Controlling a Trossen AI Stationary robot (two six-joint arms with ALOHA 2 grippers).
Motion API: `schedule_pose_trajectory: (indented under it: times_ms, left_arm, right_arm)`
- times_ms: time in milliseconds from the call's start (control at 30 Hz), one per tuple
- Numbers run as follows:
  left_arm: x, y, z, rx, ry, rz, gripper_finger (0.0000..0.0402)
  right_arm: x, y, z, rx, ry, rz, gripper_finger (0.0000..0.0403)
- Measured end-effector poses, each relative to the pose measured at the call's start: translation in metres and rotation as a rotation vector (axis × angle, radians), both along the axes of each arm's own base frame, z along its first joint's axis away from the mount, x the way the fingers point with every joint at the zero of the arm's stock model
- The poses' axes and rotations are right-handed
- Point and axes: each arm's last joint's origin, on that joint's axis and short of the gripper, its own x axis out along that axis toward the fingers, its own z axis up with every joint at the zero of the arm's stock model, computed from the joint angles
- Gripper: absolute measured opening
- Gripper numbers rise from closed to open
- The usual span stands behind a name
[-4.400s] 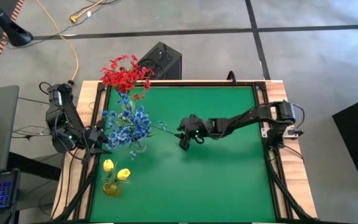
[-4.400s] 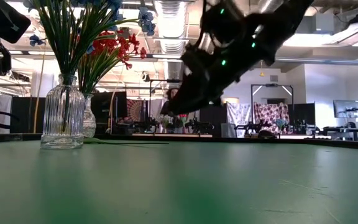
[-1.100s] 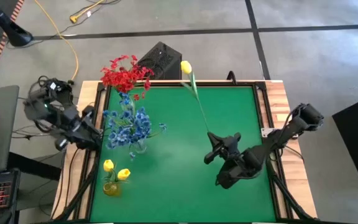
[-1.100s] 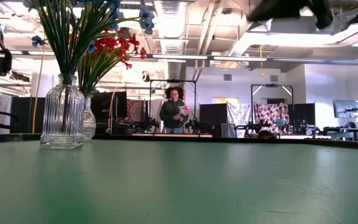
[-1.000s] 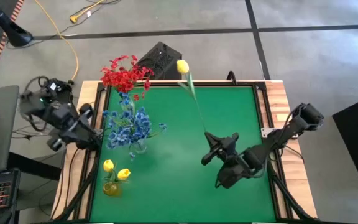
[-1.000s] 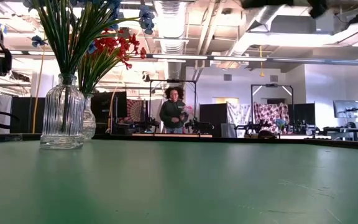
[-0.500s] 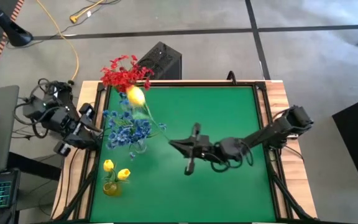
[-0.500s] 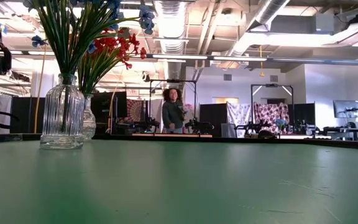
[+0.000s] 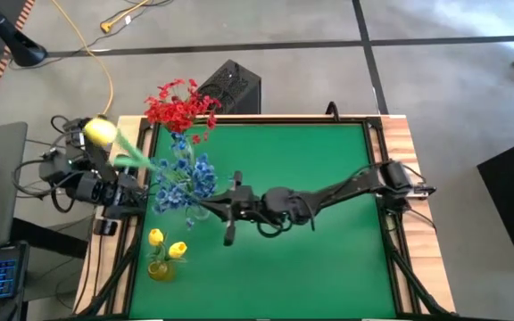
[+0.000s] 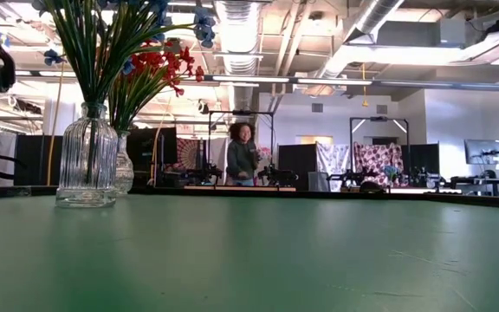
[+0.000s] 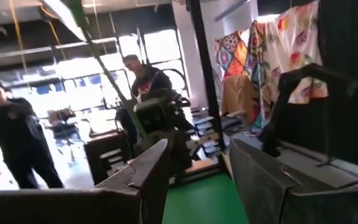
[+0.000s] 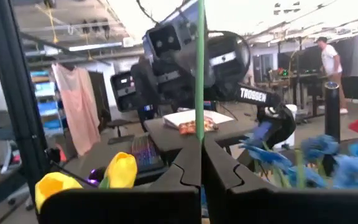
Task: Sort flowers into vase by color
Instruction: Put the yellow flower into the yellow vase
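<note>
Yellow tulip bud on thin green stem [image 9: 99,131] is riding clamped in right pincer [image 9: 230,198]; left pincer [image 9: 105,217] apart, probably waiting. Lower stem-first into small yellow-tulip vase [image 9: 159,268].

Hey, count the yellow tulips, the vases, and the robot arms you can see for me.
Yellow tulips: 3, one held by the right hand, two in a vase
Vases: 3, yellow, blue, red
Robot arms: 2
Total: 8
</note>
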Motion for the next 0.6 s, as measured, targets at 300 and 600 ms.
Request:
schedule_pose_trajectory:
  times_ms: [300, 600]
  left_arm:
    - [0.011, 0.003, 0.01, -0.082, -0.037, 0.207, 0.0158]
    - [0.016, 0.01, 0.015, -0.126, -0.103, 0.22, 0.0158]
  right_arm:
    - [0.018, 0.003, 0.019, -0.037, 0.073, 0.016, 0.0024]
    - [0.019, 0.001, 0.017, -0.039, 0.098, 0.012, 0.0024]
